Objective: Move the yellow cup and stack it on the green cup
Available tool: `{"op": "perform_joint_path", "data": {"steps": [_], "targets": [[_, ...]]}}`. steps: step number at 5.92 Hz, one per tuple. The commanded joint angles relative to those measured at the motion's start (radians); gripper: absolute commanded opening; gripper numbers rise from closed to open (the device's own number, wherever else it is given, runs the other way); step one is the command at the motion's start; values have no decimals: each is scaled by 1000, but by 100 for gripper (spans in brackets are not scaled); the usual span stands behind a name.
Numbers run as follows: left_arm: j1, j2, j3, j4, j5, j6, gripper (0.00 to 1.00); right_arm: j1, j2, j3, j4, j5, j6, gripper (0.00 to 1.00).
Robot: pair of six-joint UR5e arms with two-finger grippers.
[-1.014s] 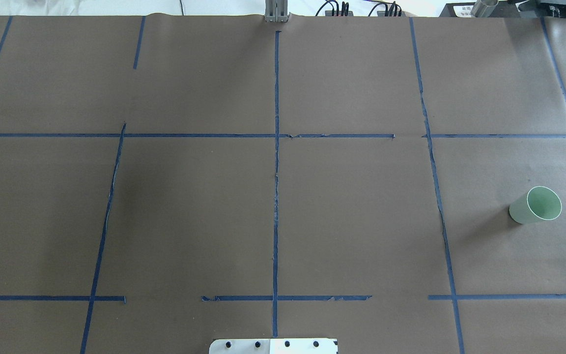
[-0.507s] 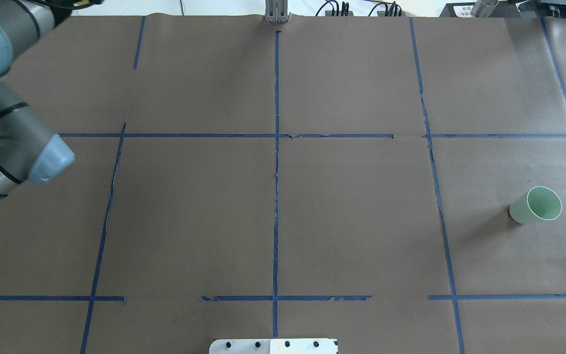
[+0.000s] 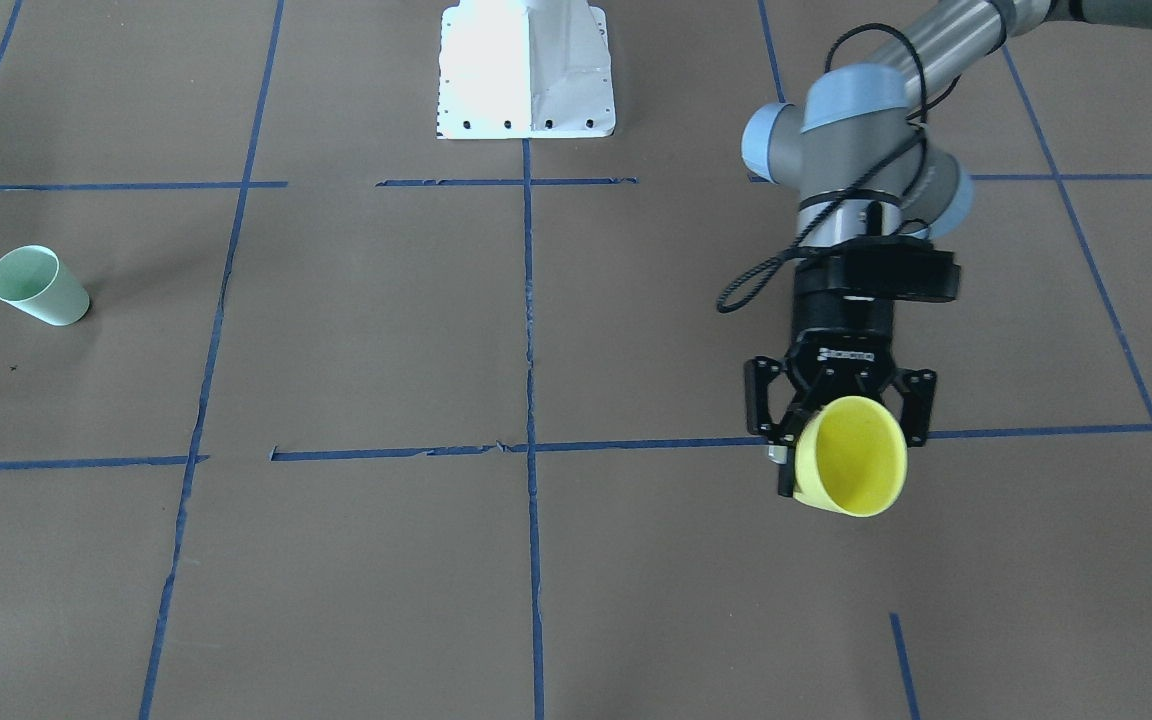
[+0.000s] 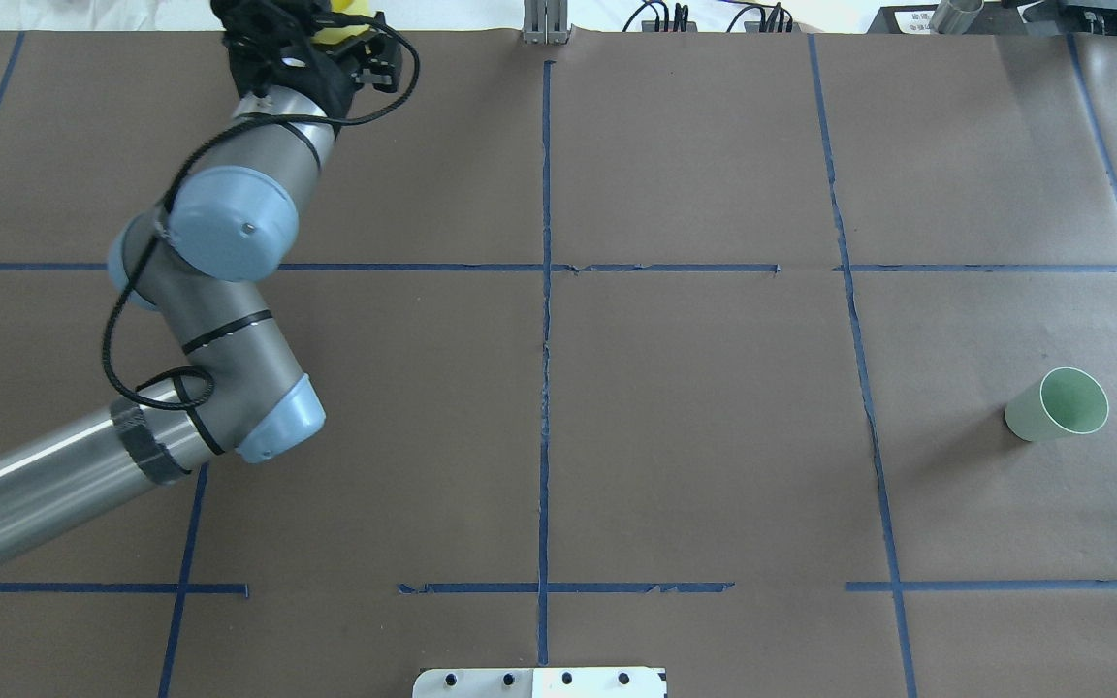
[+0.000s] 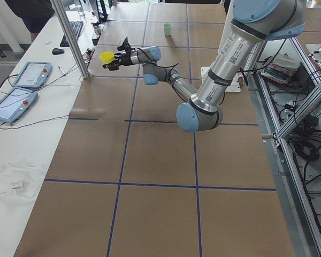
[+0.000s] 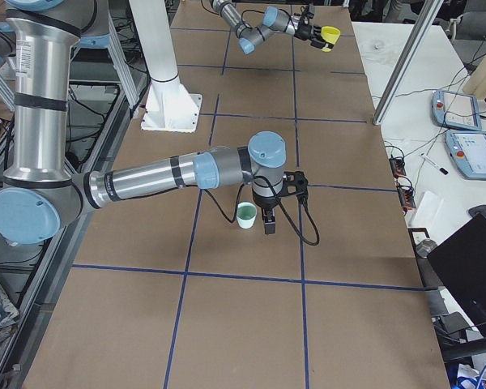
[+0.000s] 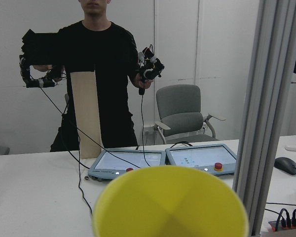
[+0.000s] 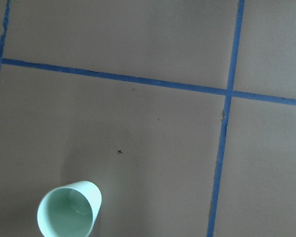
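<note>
My left gripper [image 3: 841,440] is shut on the yellow cup [image 3: 851,455] and holds it above the table on its side, mouth pointing away from the robot. It is at the far left edge in the overhead view [image 4: 311,44], where a bit of the yellow cup [image 4: 343,24] shows. The cup's rim [image 7: 170,202] fills the bottom of the left wrist view. The green cup [image 4: 1058,404] stands upright on the right side of the table, also below the right wrist camera [image 8: 69,210]. My right gripper [image 6: 269,217] shows only in the exterior right view, beside the green cup [image 6: 245,215]; it is open.
The brown paper table [image 4: 694,436] carries blue tape grid lines. The white robot base [image 3: 526,70] sits at the near middle edge. Beyond the far edge are a metal post [image 7: 266,113], teach pendants [image 7: 128,160] and an operator [image 7: 96,74].
The left arm has swung into the overhead view from the left and reached out to the far left edge with the yellow cup. The green cup has not moved.
</note>
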Motion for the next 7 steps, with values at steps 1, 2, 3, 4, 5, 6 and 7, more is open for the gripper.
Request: {"op": "perform_joint_path", "data": {"steps": [1,2,3,4,5,6,7], "targets": [[88,-129,68,133,135,-23,47,-95,130,3,-12,4,198,100],[135,-160,80,207,154,-113,47,-170,234,-1,-40,12,321,100],[154,-215,146,214,179,-149,47,-225,409,-5,-202,12,387,100],[201,-250,178,212,249,-183,47,-262,562,-3,-395,13,412,100],[221,-281,218,215,272,-227,47,-301,637,-9,-422,12,525,100],[244,-284,237,214,295,-234,47,-327,712,-38,-424,13,603,100],[249,-284,245,212,295,-235,47,-359,858,-169,-426,17,668,100]]}}
